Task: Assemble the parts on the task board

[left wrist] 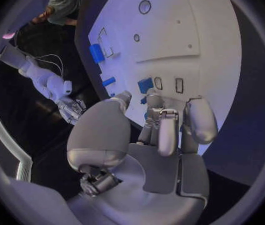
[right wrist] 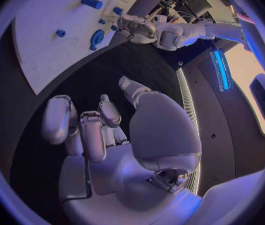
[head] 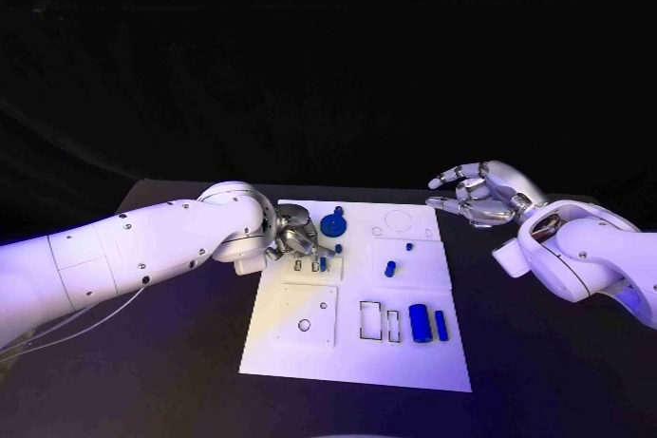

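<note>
The task board [head: 309,357] lay flat on the black desk [head: 548,362], and on it the left hand [head: 293,233] was lowered near its far left corner, fingers [left wrist: 168,135] curled downward over small blue parts [head: 318,263] beside a round blue part [head: 334,225]; whether those fingers actually grasped a piece could not be told. The right hand [head: 482,193] was held off the board's far right corner, fingers spread and holding nothing, apparently kept clear of the working area. Two larger blue cylinders [head: 427,324] remained lying near the board's near right corner, judged not yet assembled.
</note>
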Controlling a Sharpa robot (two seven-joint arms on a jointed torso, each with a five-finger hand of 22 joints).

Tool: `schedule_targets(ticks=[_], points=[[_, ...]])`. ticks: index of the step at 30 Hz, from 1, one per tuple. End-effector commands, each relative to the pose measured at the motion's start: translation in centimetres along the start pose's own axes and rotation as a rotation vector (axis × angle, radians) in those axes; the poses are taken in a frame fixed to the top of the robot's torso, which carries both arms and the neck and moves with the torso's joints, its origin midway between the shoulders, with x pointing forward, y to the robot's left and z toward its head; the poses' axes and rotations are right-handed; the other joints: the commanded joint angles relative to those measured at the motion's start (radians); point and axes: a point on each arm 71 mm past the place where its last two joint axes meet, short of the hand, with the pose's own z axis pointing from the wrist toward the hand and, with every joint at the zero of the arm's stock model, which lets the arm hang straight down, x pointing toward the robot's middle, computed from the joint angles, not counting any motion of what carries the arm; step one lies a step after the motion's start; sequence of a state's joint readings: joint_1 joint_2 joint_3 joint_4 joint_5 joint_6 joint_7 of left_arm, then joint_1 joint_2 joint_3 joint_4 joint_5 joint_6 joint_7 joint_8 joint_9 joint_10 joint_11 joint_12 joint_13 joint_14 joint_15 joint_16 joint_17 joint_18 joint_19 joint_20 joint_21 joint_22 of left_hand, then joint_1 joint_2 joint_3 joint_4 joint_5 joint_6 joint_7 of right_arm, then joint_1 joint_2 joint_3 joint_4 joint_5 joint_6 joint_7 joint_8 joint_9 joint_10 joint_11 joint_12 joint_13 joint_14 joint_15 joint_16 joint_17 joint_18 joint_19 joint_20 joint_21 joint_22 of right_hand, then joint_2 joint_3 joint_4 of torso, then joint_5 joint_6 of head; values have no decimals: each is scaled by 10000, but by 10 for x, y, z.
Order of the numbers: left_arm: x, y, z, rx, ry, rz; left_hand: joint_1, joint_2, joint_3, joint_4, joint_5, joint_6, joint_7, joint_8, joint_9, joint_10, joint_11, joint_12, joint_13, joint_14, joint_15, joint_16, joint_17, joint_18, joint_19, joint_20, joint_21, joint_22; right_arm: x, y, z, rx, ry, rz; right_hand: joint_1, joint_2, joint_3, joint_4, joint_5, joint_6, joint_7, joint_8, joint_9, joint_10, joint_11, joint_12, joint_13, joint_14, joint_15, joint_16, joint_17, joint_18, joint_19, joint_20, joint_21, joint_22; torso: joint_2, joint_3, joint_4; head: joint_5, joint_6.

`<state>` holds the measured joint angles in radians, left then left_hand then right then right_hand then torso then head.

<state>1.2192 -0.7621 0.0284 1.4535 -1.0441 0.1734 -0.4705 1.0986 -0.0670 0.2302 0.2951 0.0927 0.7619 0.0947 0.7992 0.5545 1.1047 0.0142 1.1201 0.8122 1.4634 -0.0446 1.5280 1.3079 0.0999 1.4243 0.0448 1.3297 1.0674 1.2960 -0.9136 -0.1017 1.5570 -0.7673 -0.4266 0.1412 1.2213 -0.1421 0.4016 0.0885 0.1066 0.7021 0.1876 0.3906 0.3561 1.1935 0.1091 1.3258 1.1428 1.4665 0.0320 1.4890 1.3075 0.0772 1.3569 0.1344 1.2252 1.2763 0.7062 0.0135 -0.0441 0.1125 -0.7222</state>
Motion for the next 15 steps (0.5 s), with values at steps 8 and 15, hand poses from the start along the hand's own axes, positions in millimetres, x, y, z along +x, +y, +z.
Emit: schedule_targets(ticks=[8, 15], points=[[2, -2, 1, -96, 216, 452, -14, 66, -59, -11, 34, -7, -74, 60, 32, 91, -3, 76, 68, 853, -82, 21, 1877, -116, 45, -61, 86, 46, 0, 0, 0, 0, 42, -55, -37, 42, -73, -2, 93, 61, 12, 45, 16, 35, -52, 0, -2, 512, -60, -54, 479, 125, -48, -41, -41, -14, 10, -4, 5, -21, -31], [3, -4, 3, -87, 278, 491, 76, 92, -33, -21, 78, -20, -92, 105, 80, 88, -20, 97, 69, 857, -98, 26, 1888, -118, 42, -75, 108, 73, 1, -1, 1, 12, 56, -56, -37, 42, -73, -2, 93, 61, 12, 45, 16, 35, -52, 0, -2, 512, -60, -54, 479, 125, -48, -41, -41, -14, 9, -8, 0, -17, -52]])
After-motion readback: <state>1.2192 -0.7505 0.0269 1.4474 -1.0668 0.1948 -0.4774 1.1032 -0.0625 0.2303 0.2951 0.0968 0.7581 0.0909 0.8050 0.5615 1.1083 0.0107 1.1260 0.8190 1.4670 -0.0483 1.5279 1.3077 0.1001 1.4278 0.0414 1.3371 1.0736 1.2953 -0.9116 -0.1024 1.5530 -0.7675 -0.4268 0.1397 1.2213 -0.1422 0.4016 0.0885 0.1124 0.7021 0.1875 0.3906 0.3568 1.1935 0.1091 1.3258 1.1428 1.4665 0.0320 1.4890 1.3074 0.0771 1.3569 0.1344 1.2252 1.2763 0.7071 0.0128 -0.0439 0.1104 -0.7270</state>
